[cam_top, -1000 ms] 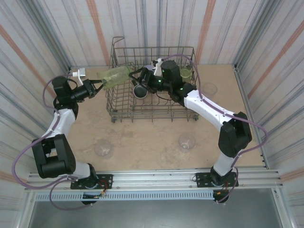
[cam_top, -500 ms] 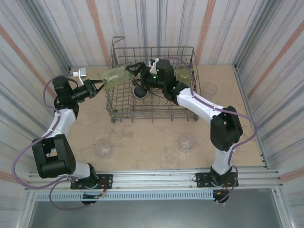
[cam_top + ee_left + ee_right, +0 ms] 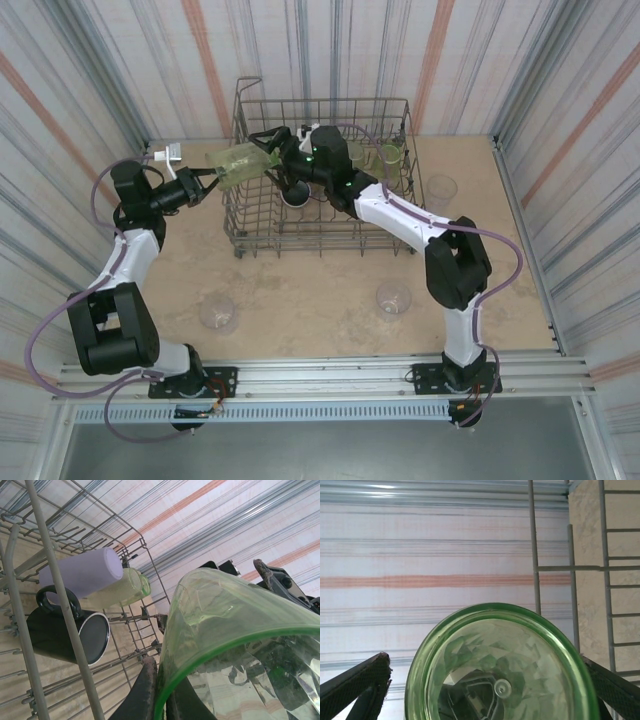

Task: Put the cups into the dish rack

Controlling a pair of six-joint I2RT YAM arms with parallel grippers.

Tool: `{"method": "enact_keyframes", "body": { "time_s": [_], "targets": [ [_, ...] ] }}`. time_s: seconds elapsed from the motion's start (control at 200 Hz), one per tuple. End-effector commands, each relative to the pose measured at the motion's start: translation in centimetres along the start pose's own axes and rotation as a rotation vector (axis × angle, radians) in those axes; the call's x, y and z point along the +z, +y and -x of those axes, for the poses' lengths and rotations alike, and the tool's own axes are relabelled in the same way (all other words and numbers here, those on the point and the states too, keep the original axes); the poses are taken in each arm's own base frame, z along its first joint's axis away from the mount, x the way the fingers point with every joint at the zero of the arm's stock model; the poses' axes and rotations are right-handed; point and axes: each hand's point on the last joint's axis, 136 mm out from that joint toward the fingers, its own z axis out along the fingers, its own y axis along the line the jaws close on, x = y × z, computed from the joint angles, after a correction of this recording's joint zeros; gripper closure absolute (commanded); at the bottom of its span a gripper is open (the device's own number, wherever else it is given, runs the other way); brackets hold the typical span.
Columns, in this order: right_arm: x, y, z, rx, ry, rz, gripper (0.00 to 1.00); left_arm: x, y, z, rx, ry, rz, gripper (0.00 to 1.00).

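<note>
Top view: dish rack (image 3: pixel 330 101) sits at 12 o'clock on the table (image 3: pixel 300 290), by the far wall. L gripper (image 3: pixel 212 176) comes in from 9 o'clock with its jaws pressed together on the mouth rim of a yellow-green cup (image 3: pixel 238 160). The cup lies roughly on its side, mouth twd 9, base twd 3, in the air over the rack's L rim wire near the 10 o'clock corner.

L wrist view: fingers (image 3: pixel 146 695) pinch the cup (image 3: pixel 225 610) wall, one inside and one outside, L gripper (image 3: pixel 162 705) at 6 o'clock of the frame.

R gripper (image 3: pixel 262 150) reaches across the rack from 3 o'clock, jaws spread wide, one finger either side of the cup's base end.

R wrist view: cup base (image 3: pixel 495 665) sits between the spread fingers of the R gripper (image 3: pixel 485 660). There's a clear gap at the 9 o'clock finger. The 3 o'clock finger is v. close, contact can't tell. Rack wires (image 3: pixel 534 545) show at 1 o'clock.

Inside the rack (image 3: pixel 44 530):
- black mug (image 3: pixel 295 190) (image 3: pixel 65 630), upside down
- lavender cup (image 3: pixel 82 575), just above the mug
- 2nd yellow-green cup (image 3: pixel 390 155) (image 3: pixel 127 587), touching the lavender one in the L wrist view

Clear cups (image 3: pixel 218 313) on the table: that one at 7 o'clock, a 2nd clear cup (image 3: pixel 394 298) at 5, a 3rd clear cup (image 3: pixel 440 187) at 2, just R of the rack.
</note>
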Motion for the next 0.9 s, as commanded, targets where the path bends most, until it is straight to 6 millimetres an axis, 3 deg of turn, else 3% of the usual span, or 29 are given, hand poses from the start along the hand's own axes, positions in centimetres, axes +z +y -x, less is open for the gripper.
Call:
{"method": "enact_keyframes", "body": {
  "time_s": [0.0, 0.401, 0.581, 0.741, 0.892],
  "targets": [
    [0.7, 1.3, 0.3, 0.031, -0.017, 0.044, 0.09, -0.2, -2.5, 0.5, 0.09, 0.005, -0.041, 1.0],
    [1.1, 1.6, 0.3, 0.048, -0.018, 0.062, 0.51, -0.2, -2.5, 0.6, 0.085, 0.007, -0.037, 1.0],
    [0.6, 2.2, 0.7, 0.037, -0.023, 0.074, 0.6, -0.3, -2.6, 0.6, 0.093, 0.006, -0.026, 0.81],
    [-0.5, 3.3, 1.5, -0.003, -0.032, 0.105, 0.61, -0.5, -2.6, 0.5, 0.108, 0.005, 0.002, 0.67],
    [-2.4, 3.8, 2.8, -0.047, -0.07, 0.096, 0.62, -1.1, -2.4, 0.8, 0.119, -0.021, 0.032, 0.44]
  ]
}}
